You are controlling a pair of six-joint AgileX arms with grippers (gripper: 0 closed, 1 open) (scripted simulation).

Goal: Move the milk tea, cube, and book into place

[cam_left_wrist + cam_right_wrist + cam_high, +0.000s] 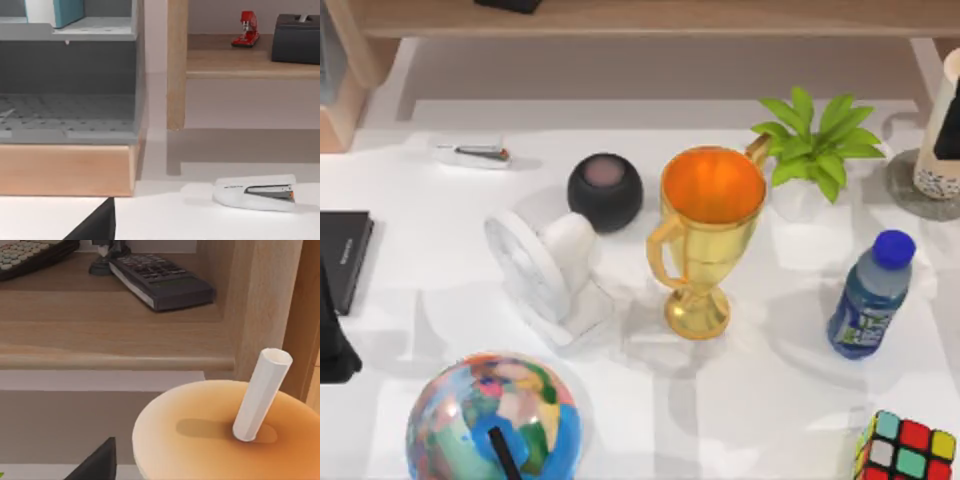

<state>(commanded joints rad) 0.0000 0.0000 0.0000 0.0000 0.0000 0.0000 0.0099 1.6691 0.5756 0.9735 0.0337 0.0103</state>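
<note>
Top view first: the milk tea [938,140] stands at the far right edge of the table [740,400] on a round grey coaster [908,195], with a dark part of my right arm over its upper side. Whether my right jaws are clenched on the cup or released, I cannot tell. The cube [908,450] sits at the near right corner, well apart from the cup. Between them stands a blue-capped bottle [868,295], upright, and just left of the cup a small green plant [818,145] in a white pot.

Across the middle of the table the crowd is thick: a gold trophy [705,240], a white desk fan [545,265], a dark round speaker [606,190] behind the fan, and a painted globe [495,425] at the near edge. A white stapler [472,153] lies toward the far left, and a thin black book [342,255] lies flat at the left edge, beside a dark part of my left arm.

From my right wrist view, the cup's lid [210,435] and white straw [260,395] sit close below, in front of a wooden shelf [115,335] carrying a dark calculator [160,282] (a keyboard edge shows beside it).

My left wrist view looks at a grey rack [70,105] with the book [67,11] on its upper level, a red stapler [246,29] on the wooden shelf beyond, and the white stapler on the table. My left jaws' state I cannot tell either.
</note>
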